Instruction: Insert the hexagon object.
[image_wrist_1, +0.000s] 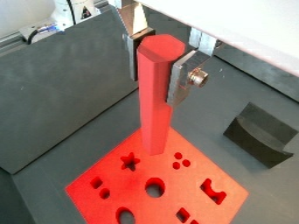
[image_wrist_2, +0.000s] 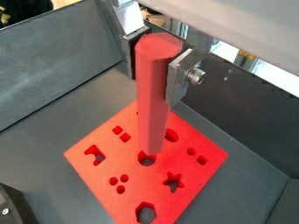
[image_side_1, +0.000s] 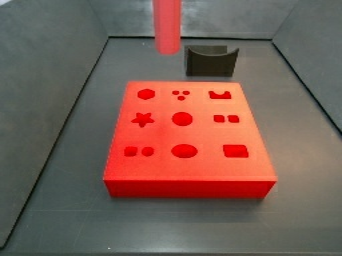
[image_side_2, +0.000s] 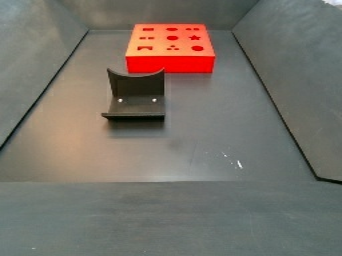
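Note:
My gripper (image_wrist_1: 158, 61) is shut on the hexagon object (image_wrist_1: 156, 96), a long red peg. I hold it upright by its top end, a silver finger (image_wrist_1: 184, 80) on each side. It shows the same way in both wrist views, gripper (image_wrist_2: 156, 66) and peg (image_wrist_2: 156, 101). The peg hangs above the flat red block with shaped holes (image_wrist_1: 187, 179), also seen in a wrist view (image_wrist_2: 105, 166). In a side view only the peg's lower end (image_side_1: 167, 28) shows, in the air over the block's far edge (image_side_1: 187, 170); the gripper is out of frame there.
A small dark grey curved holder (image_side_1: 210, 60) stands on the floor beyond the block; it also shows in a side view (image_side_2: 135, 95) and a wrist view (image_wrist_1: 260, 133). Dark grey walls (image_side_1: 80, 90) enclose the floor. The block (image_side_2: 171, 62) lies at one end.

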